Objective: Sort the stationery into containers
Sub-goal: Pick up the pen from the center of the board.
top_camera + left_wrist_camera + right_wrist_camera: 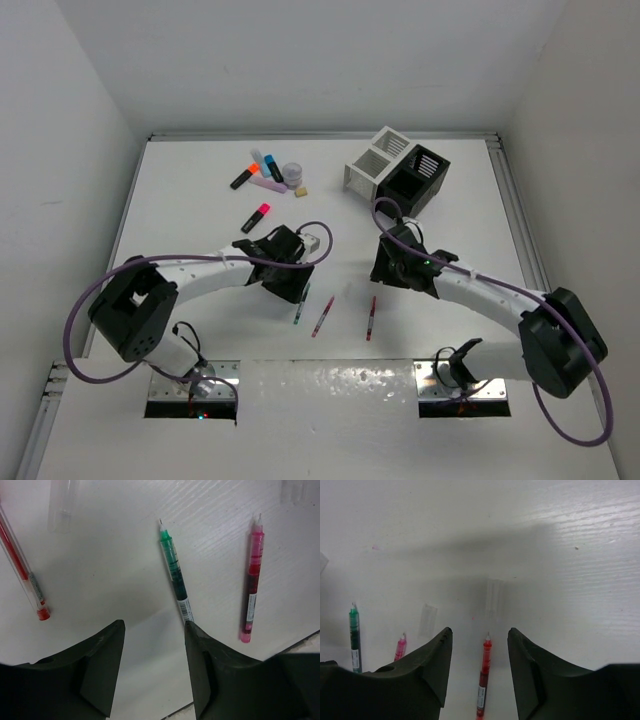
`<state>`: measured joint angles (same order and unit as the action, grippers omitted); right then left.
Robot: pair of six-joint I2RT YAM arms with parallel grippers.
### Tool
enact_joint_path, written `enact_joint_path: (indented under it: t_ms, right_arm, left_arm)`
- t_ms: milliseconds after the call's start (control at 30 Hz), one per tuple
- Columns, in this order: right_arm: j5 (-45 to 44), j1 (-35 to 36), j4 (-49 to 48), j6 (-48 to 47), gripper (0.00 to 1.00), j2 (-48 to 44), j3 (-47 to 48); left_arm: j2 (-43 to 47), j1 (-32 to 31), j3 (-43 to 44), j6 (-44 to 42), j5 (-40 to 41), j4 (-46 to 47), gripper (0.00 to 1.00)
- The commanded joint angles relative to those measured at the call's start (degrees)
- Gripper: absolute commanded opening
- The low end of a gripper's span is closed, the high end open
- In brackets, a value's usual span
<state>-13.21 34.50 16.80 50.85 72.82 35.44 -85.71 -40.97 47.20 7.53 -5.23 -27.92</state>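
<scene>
While the red pen [483, 675] lies on the table below the right gripper's [480, 631] open jaws, the left gripper's [154, 624] jaws gape beside the green pen [175, 572].

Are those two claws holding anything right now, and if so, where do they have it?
Nothing is held. The left gripper has a bare gap, the green pen beside it; the right gripper hovers near the red pen without touching.

Overhead wide; wrist cams close, share pens [175, 572].
</scene>
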Motion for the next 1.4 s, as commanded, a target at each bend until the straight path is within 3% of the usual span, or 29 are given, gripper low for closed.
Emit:
enact_joint_path:
  t_ms: [0, 233, 533, 800, 867, 1100, 1267, 1367]
  right_arm:
    - [-0.93, 1.71, -3.00, 2.68, 0.48, 2.15, 2.79]
    - [-7.42, 7.59, 0.34, 4.60, 0.40, 6.37, 7.80]
    - [-8.68, 11.03, -2.47, 11.28, 0.39, 6.55, 4.73]
    - [-8.76, 12.52, -2.03, 12.43, 0.40, 9.45, 6.31]
    - [-8.59, 12.52, -2.29, 13.13, 0.40, 9.89, 6.13]
    - [-5.78, 12.61, -4.05, 13.66, 0.40, 12.87, 6.83]
    - [-5.07, 12.52, -4.40, 14.28, 0.39, 14.37, 7.19]
    - [-5.16, 12.61, -5.11, 14.10, 0.37, 15.86, 7.53]
  left_arm:
    - [-0.51, -0.86, -0.79, 2.58, 0.31, 5.15, 0.49]
    - [-2.79, -3.32, -1.50, 3.02, 2.24, 8.50, 0.52]
    - [-4.90, -6.93, -1.32, 4.16, 7.87, 8.85, 0.50]
    - [-8.68, -6.49, -1.06, 5.92, 9.98, 7.97, 0.20]
    - [-9.21, -6.49, -0.97, 5.83, 9.98, 7.97, 0.02]
    - [-7.90, -5.27, 1.31, 5.22, 10.25, 4.30, 0.00]
    - [-2.10, -2.10, 5.80, 2.85, 10.24, -4.58, 0.00]
    - [3.17, -1.92, 5.01, 2.49, 10.77, -5.30, 0.00]
